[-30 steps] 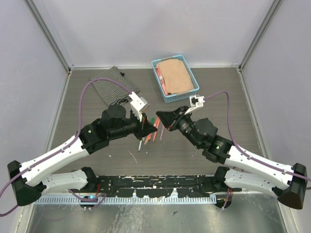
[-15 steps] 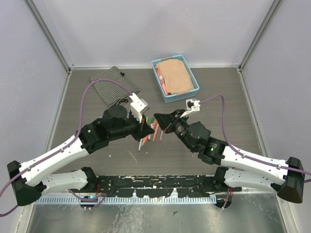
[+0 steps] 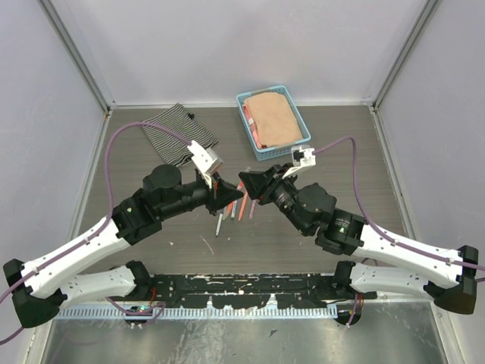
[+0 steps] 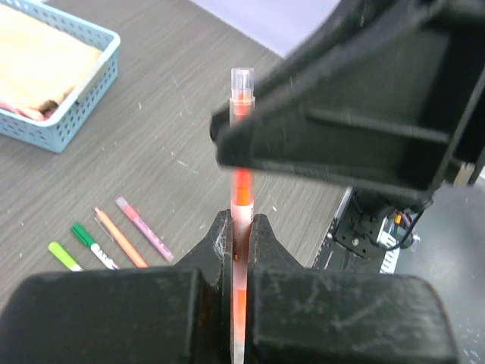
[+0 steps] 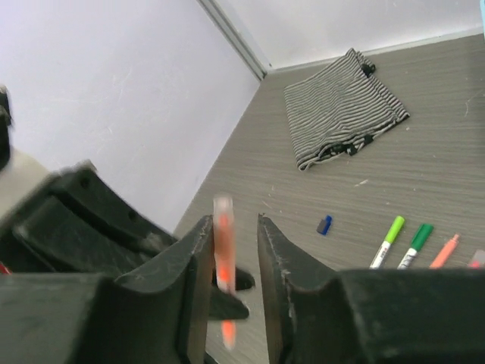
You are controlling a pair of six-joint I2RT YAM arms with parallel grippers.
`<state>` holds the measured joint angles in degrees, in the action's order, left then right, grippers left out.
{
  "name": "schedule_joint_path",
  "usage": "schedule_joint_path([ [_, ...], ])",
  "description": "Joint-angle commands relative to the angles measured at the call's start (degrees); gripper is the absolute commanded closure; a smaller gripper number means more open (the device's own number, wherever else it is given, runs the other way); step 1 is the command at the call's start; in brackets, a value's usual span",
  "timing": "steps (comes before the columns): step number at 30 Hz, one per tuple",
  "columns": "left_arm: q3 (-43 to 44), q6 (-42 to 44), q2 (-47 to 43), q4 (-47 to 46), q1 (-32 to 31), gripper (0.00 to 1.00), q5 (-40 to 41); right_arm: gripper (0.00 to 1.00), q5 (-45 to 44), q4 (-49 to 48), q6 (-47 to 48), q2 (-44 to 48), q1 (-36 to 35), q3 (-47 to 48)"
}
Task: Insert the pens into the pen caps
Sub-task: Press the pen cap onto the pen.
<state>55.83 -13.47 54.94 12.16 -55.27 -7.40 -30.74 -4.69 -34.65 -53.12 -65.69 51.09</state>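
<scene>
Risk: left hand (image 4: 241,227) clamps the slim orange-red plastic pen (image 4: 242,182); right hand (image 5: 233,231), narrowly parted around it, could snag and tilt it.

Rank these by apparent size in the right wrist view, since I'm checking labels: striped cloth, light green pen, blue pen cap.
1. striped cloth: clearly largest, though it lies farthest from the camera.
2. light green pen: its lower end is out of sight.
3. blue pen cap: smallest.

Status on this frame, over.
Left jaws shut on orange pen. Right jaws open around its far end. Blue cap, four pens on table. Nothing blocking.
</scene>
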Motion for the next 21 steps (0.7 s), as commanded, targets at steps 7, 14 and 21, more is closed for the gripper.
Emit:
schedule_joint_path([
  [7, -4.0, -0.8, -3.5, -11.5, 0.6, 1.0, 3.5, 0.42, -2.9, 4.8, 10.0, 7.0, -1.4, -1.1],
  [14, -7.3, -2.1, -7.2, -9.9, 0.6, 1.0, 4.4, 0.38, -7.3, 13.6, 12.2, 12.4, -1.4, -3.1],
  [21, -7.8, -2.4, -8.2, -8.2, 0.7, 1.0, 1.2, 0.38, -15.7, 22.1, 12.8, 12.8, -1.4, -2.1],
])
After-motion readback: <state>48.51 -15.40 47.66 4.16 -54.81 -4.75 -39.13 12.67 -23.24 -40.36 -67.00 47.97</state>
